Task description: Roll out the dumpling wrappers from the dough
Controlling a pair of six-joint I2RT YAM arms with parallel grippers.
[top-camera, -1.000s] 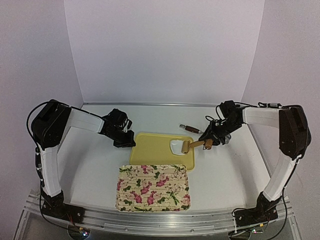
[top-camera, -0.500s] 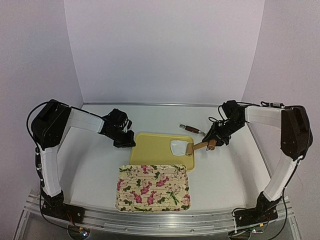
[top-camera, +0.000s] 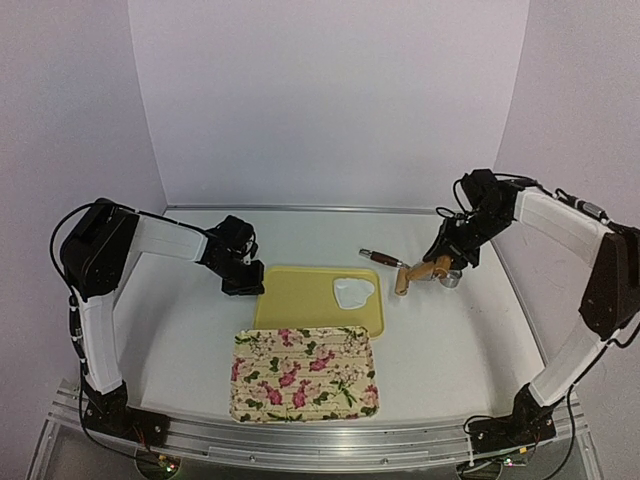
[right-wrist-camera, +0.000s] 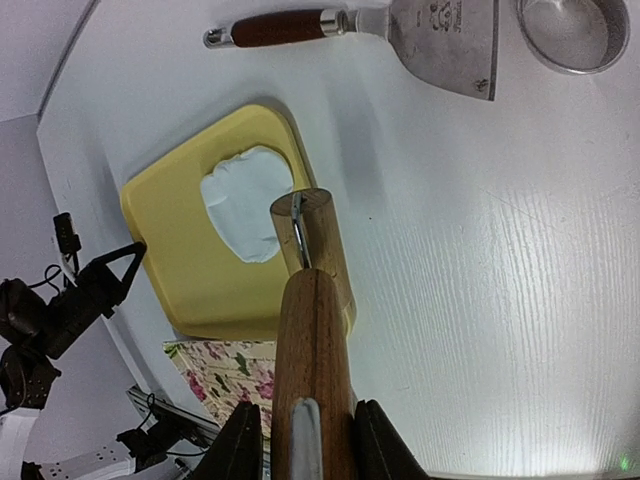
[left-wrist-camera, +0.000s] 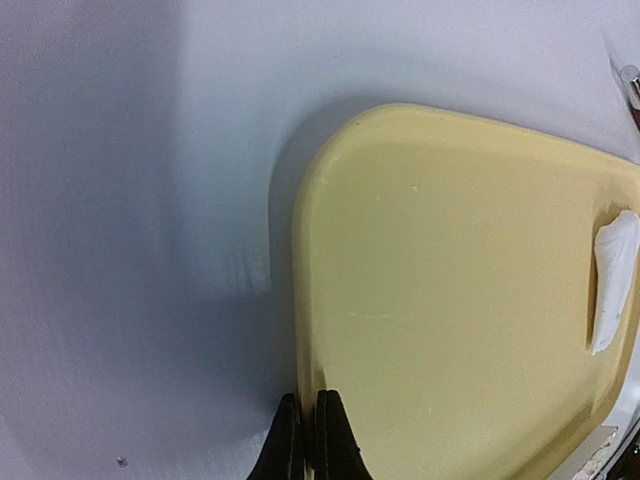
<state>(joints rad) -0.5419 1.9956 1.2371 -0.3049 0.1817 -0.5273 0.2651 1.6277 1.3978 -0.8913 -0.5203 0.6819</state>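
Note:
A flattened, uneven piece of white dough lies at the right end of the yellow board. No cut round dumpling wrappers are in view. My right gripper is shut on the handle of a wooden roller, held in the air just right of the board and clear of the dough. My left gripper is shut, pinching the thin left rim of the yellow board. The dough shows at the far right of the left wrist view.
A floral tray lies right in front of the board. A steel scraper with a brown handle and a metal ring cutter lie on the white table behind the roller. White walls close in the back and sides.
My right gripper has lifted the roller off the dough and carried it right and back, off the board. The dough now shows whole. The board has shifted slightly left; the left gripper keeps its hold.

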